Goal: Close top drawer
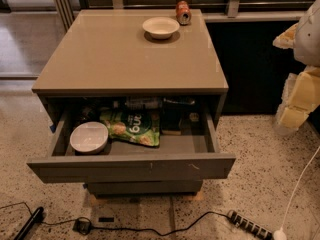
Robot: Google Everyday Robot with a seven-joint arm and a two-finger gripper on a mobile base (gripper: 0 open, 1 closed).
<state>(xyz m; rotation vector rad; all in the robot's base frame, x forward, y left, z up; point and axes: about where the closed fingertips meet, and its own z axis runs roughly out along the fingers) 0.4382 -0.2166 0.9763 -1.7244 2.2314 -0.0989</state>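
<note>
Likely an office break area: a speckled terrazzo floor (260, 154) and black power strip (248, 225) below the gripper (298, 101) at the right edge, a grey snack-stocked cabinet (125, 59) to its left.

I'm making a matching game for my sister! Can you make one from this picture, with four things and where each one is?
Things:
1. orange can
2. green snack bag
3. power strip
4. gripper

Places:
A. on the floor
B. at the right edge of the view, apart from the drawer
C. on the cabinet top
D. inside the open top drawer

Right pairs: 1-C, 2-D, 3-A, 4-B.
</note>
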